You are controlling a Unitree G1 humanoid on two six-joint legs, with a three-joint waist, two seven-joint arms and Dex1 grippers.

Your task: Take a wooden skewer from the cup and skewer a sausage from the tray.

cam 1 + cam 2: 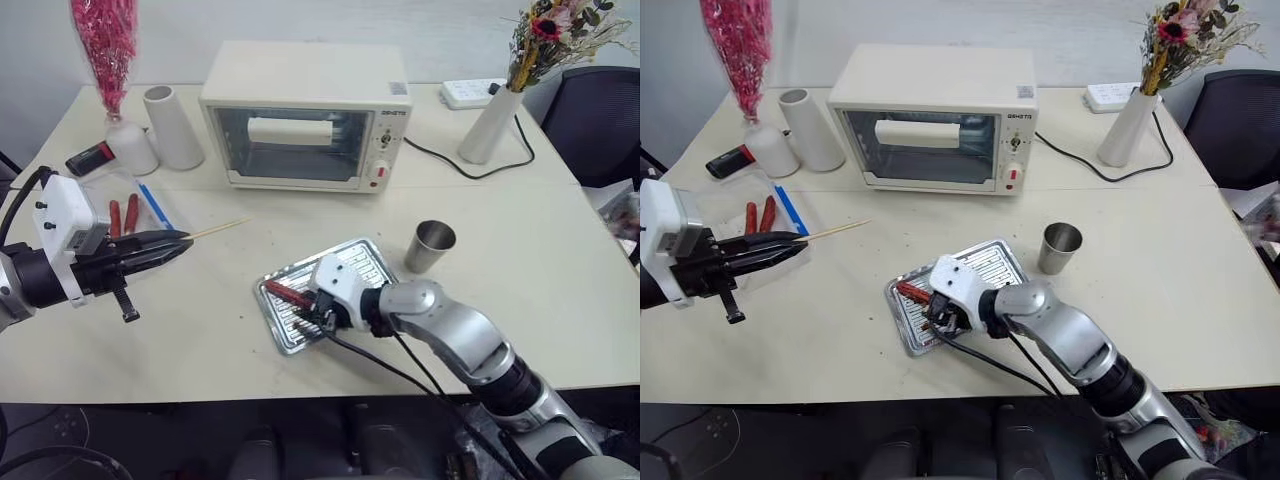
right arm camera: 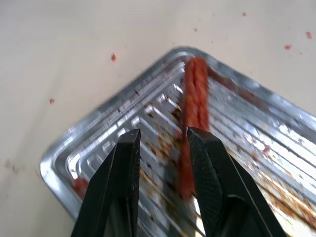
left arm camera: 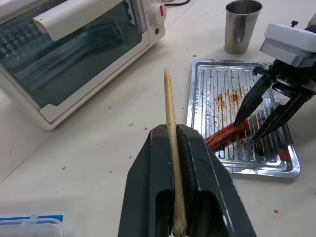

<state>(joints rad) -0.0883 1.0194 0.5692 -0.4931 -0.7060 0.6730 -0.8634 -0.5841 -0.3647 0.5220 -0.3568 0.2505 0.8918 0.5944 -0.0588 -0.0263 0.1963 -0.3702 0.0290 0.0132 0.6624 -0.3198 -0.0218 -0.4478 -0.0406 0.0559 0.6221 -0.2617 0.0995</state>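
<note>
Bright, even room light, soft shadows; glare on the ribbed silver metal tray (image 2: 256, 118), whose dark-red sausage (image 2: 195, 98) blurs toward six o'clock.

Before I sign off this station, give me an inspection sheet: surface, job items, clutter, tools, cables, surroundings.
Surface: pale table, small red specks.
Job items: skewer in the left tool; empty steel cup upright beside the tray; sausage lying in the greasy tray.
Clutter: toaster oven, white cup, plastic box holding more sausages, red-and-black object, two vases.
Tools: left tool shut on the skewer, above the table; right tool over the tray, fingers apart, sausage beside one finger, not gripped.
Cables: black cord from oven toward power strip.
Surroundings: black chair at right.
</note>
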